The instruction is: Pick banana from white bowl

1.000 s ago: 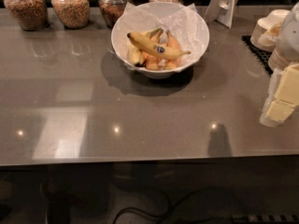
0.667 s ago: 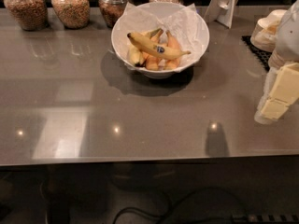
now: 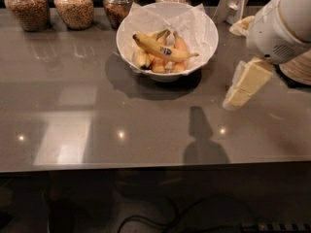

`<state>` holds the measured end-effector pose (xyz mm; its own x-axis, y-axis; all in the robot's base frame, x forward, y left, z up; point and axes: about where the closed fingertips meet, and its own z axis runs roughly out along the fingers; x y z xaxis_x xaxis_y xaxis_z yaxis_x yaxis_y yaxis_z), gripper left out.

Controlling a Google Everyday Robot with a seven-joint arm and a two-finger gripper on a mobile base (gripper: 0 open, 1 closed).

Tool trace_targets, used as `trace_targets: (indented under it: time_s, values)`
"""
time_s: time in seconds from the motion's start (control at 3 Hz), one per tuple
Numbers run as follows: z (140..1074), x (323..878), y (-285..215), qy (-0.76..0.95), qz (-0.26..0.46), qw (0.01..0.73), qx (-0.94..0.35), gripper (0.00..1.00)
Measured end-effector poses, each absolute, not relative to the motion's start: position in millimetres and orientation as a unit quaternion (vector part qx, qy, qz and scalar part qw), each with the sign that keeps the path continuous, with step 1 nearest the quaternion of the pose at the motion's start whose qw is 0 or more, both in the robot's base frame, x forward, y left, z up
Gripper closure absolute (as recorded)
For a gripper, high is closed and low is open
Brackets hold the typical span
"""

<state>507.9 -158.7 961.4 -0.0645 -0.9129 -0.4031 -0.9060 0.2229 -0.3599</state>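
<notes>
The white bowl [image 3: 201, 50], lined with crumpled white paper, stands at the back middle of the grey table. The banana [image 3: 156, 46] lies across the top of the fruit in it, long, curved and yellow, with a small blue sticker and dark tips. Under it lie shorter greenish bananas [image 3: 141, 58] and orange fruits [image 3: 181, 45]. My gripper [image 3: 238, 97] hangs from the white arm at the right, to the right of the bowl and a little nearer than it, above the table and apart from the bowl. It holds nothing.
Several glass jars of grain [image 3: 74, 6] stand in a row behind the bowl at the back left. A white stand [image 3: 232, 1] and a stack of paper bowls [image 3: 296, 67] are at the back right. The table's front edge [image 3: 155, 166] runs across the lower part.
The arm and gripper have come in from the right edge, leftward toward the bowl. The view has not shifted, so the bowl sits in the same place in it.
</notes>
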Motion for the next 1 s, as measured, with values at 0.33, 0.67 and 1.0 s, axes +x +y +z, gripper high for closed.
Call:
trace_targets:
  time_s: [0.33, 0.67, 1.0]
  values:
    - [958, 554, -131, 0.708, 0.02, 0.336, -0.621, 0.0]
    - [954, 605, -99, 0.682, 0.067, 0.394, -0.613, 0.0]
    - [954, 605, -99, 0.682, 0.067, 0.394, -0.613, 0.0]
